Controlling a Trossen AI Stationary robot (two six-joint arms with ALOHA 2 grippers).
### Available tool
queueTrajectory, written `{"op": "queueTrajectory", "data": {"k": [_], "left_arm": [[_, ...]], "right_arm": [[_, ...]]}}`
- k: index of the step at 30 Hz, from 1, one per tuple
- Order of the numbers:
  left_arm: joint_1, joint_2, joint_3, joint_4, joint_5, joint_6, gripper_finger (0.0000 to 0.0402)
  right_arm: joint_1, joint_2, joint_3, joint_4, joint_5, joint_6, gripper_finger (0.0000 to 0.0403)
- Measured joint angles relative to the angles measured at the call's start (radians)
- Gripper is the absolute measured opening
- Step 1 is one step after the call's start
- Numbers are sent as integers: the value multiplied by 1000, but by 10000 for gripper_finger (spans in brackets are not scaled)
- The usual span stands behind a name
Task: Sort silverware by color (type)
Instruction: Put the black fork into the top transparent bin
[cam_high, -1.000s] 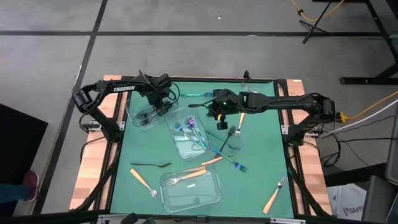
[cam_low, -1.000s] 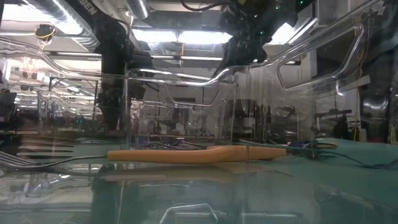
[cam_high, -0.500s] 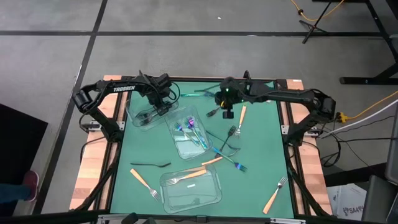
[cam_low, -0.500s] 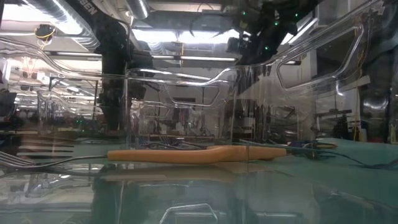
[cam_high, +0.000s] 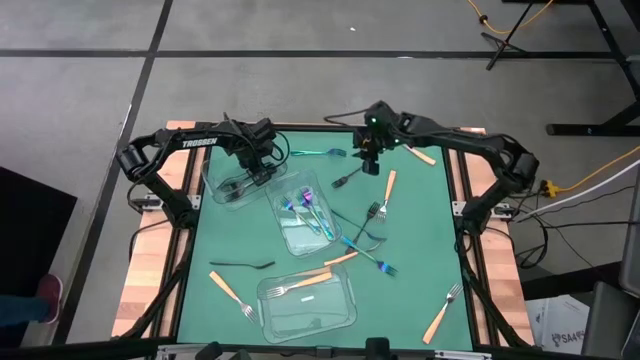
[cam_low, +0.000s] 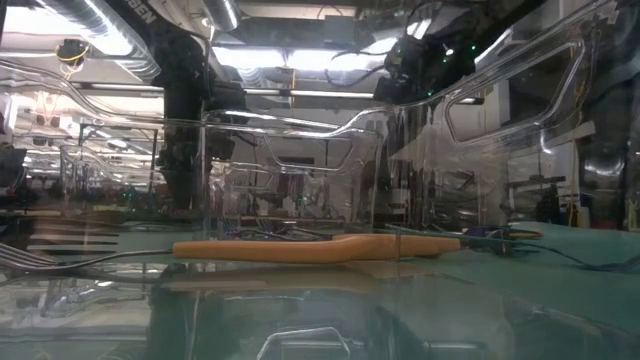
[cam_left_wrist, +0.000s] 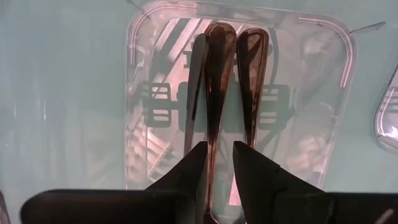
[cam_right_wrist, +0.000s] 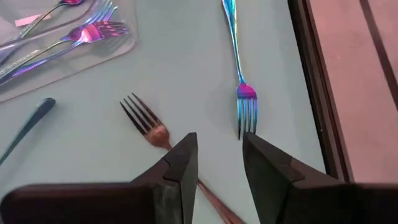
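My left gripper (cam_high: 260, 168) (cam_left_wrist: 219, 146) points down over a clear container (cam_high: 225, 188) at the far left. Its fingers are narrowly open and touch nothing. Dark utensils (cam_left_wrist: 219, 81) lie side by side on the container's floor, and one shows through the finger gap. My right gripper (cam_high: 370, 162) (cam_right_wrist: 219, 137) hovers open near the far edge, above the mat. An iridescent fork (cam_right_wrist: 239, 93) (cam_high: 318, 152) lies flat along the far edge just ahead of it. A dark brownish fork (cam_right_wrist: 146, 121) (cam_high: 345, 180) lies flat beside that, its handle running under the fingers.
A middle container (cam_high: 305, 228) holds iridescent utensils (cam_right_wrist: 74, 34). A near container (cam_high: 308, 315) holds an orange-handled fork (cam_low: 310, 247). Orange-handled forks (cam_high: 385, 190) (cam_high: 440, 315) (cam_high: 228, 290), a black fork (cam_high: 242, 264) and more pieces lie loose on the green mat (cam_high: 420, 240).
My right gripper has travelled from above the middle of the mat toward the table's far edge and a little to the right, rolling at the wrist; its fingers stay open and carry nothing. The silverware lies where it was.
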Motion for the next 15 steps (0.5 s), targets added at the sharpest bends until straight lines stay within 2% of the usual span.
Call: {"op": "queueTrajectory", "data": {"k": [7, 15], "left_arm": [[0, 0, 0, 0, 0, -24, 71], [0, 0, 0, 0, 0, -24, 71]], "right_arm": [[4, 113, 0, 60, -16, -19, 117], [3, 217, 0, 47, -25, -86, 117]]}}
